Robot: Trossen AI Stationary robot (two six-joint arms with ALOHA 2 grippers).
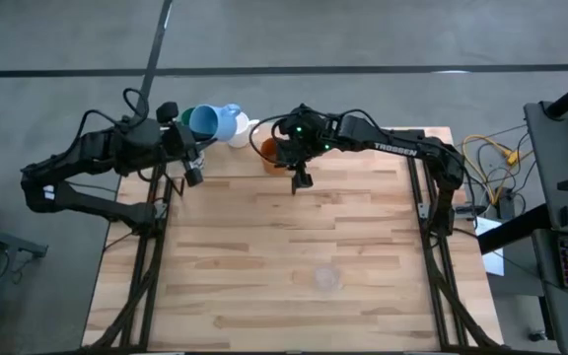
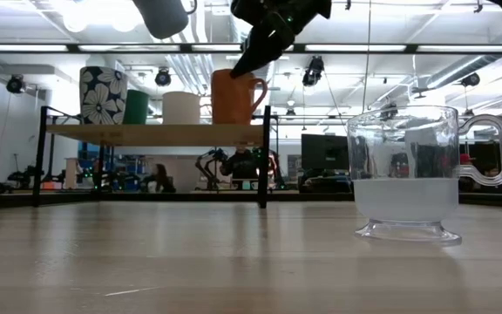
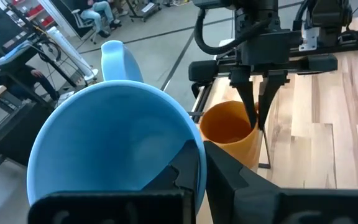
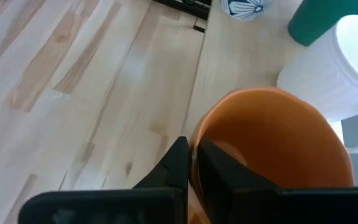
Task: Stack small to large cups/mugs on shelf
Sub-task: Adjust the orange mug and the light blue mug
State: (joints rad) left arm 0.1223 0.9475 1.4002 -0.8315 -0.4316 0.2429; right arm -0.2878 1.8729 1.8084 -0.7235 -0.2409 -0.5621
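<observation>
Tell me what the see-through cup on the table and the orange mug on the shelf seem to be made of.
The see-through cup looks like clear glass or hard clear plastic: the room shows through its wall, and its rim and foot catch glints. The orange mug looks like glazed ceramic, opaque with a smooth, even sheen, though coated plastic can't be ruled out.

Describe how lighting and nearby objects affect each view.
Low view: ceiling lights glare, and the near clear cup looms large. Left wrist view: the light blue cup blocks much of the left side. Right wrist view: the orange cup fills a corner.
</observation>
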